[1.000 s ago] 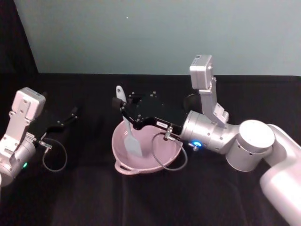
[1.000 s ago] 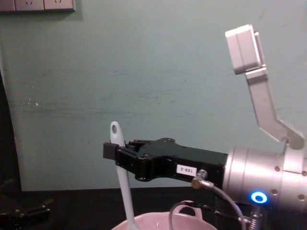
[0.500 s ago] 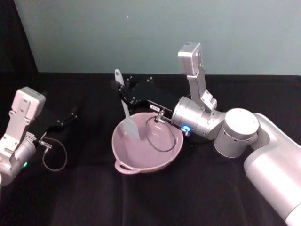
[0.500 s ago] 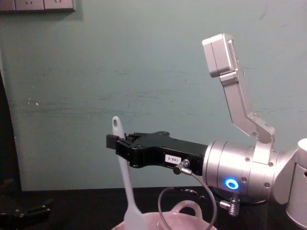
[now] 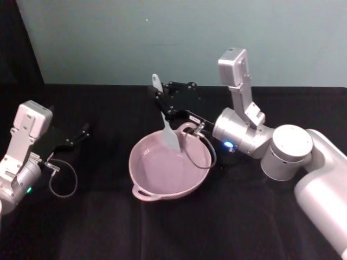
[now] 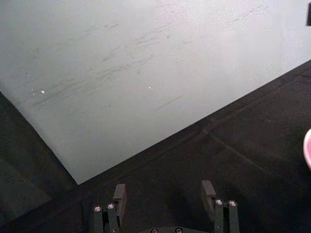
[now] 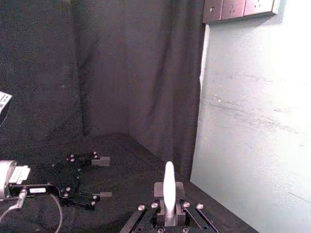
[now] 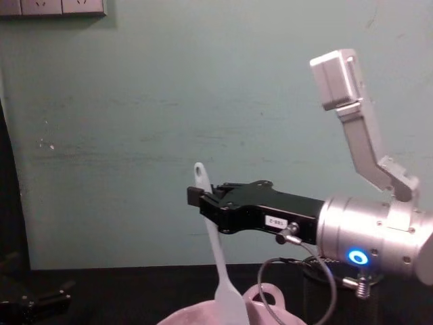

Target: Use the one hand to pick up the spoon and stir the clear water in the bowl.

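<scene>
Shifted rightward since before, the right gripper [image 5: 160,102] clamps the spoon [image 5: 168,127] by its handle, blade at the far side of the bowl [image 5: 162,172]. Parked at left, the left gripper [image 6: 164,188] holds its fingers apart.

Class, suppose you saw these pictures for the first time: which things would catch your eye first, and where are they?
The pale pink bowl stands out at the middle of the black table. Over its far side the right gripper, reaching in from the right, grips the white spoon nearly upright, blade down toward the bowl. The left gripper sits open, off to the left.
</scene>
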Available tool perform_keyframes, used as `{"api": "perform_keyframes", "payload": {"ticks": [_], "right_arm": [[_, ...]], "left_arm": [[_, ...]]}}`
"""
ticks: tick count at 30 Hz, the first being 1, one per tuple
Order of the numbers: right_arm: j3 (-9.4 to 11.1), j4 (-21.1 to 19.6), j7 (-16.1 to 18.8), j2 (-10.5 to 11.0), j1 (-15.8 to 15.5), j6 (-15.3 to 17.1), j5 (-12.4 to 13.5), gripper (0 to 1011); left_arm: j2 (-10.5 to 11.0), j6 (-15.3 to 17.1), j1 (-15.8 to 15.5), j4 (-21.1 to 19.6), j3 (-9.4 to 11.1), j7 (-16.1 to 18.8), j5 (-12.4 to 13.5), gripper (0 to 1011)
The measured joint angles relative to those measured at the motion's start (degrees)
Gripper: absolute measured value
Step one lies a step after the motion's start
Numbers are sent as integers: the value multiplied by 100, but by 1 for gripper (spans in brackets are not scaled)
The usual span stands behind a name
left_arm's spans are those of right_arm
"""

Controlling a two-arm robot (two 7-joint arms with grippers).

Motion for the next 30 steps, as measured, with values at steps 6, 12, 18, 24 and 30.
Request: {"api": "perform_keyframes", "payload": {"ticks": [6, 12, 18, 24, 30], "right_arm": [[92, -413, 115, 227, -238, 118, 45, 121], [94, -882, 343, 418, -524, 316, 278, 121], [-19, -1132, 473, 494, -671, 394, 396, 121], [-172, -1195, 547, 454, -657, 394, 437, 121], [-285, -981, 574, 291, -485, 362, 462, 121]], "left_arm": [[0, 0, 0, 0, 0, 0, 0, 1011], [0, 0, 0, 0, 0, 0, 0, 1011], [0, 0, 0, 0, 0, 0, 0, 1011], [0, 0, 0, 0, 0, 0, 0, 1011], [0, 0, 0, 0, 0, 0, 0, 1011]]}}
